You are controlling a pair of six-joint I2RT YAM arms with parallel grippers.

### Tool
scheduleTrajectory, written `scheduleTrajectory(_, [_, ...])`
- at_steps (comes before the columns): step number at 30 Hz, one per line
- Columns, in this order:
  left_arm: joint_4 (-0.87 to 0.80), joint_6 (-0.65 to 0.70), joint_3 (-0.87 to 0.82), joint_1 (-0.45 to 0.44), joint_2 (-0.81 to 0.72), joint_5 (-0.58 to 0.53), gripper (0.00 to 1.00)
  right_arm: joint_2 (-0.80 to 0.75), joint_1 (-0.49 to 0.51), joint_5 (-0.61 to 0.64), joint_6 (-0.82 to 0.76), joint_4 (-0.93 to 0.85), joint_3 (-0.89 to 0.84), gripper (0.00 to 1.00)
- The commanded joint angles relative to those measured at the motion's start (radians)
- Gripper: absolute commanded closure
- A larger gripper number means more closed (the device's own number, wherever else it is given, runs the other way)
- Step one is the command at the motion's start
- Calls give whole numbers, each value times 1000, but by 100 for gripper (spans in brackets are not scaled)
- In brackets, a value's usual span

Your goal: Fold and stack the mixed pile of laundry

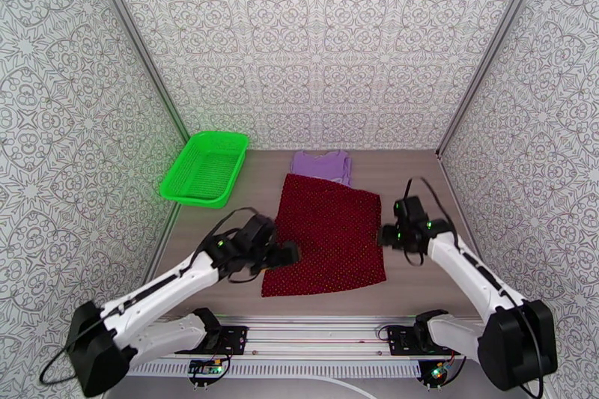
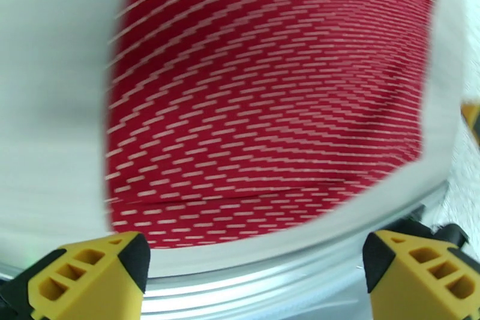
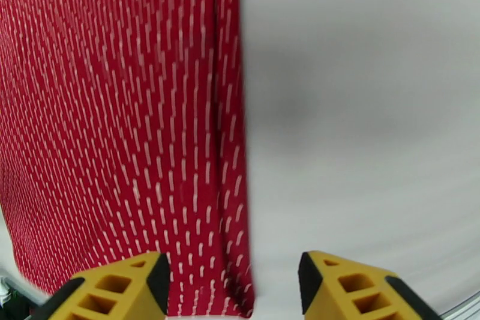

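The dark red speckled garment (image 1: 328,234) lies spread flat in the middle of the table. Behind it, partly under its far edge, sits the folded lavender T-shirt (image 1: 322,165). My left gripper (image 1: 288,252) hovers at the red garment's left edge, open, with nothing between its yellow fingers (image 2: 90,276); the red cloth (image 2: 270,105) lies below it. My right gripper (image 1: 383,234) hangs at the garment's right edge, also open and empty; its yellow fingertips (image 3: 114,291) straddle the cloth's right border (image 3: 120,123). Both wrist views are motion-blurred.
A bright green mesh basket (image 1: 206,168) stands at the back left of the table. Patterned walls enclose the table on three sides. Bare tabletop (image 1: 419,273) lies right of the garment, and the metal rail (image 1: 322,337) runs along the near edge.
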Motion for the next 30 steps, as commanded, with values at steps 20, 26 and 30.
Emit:
scheduleTrajectory(20, [136,-36,-233,146,-80,135,1,41,110,-59,173,153,-149,57])
scheduleTrajectory(26, [215,-54,-257,112,3,145,3,15,117,-23,190,130,-173,63])
scheduleTrajectory(30, [279,-69,-257,70,84,145,5,14,125,-3,213,125,-186,97])
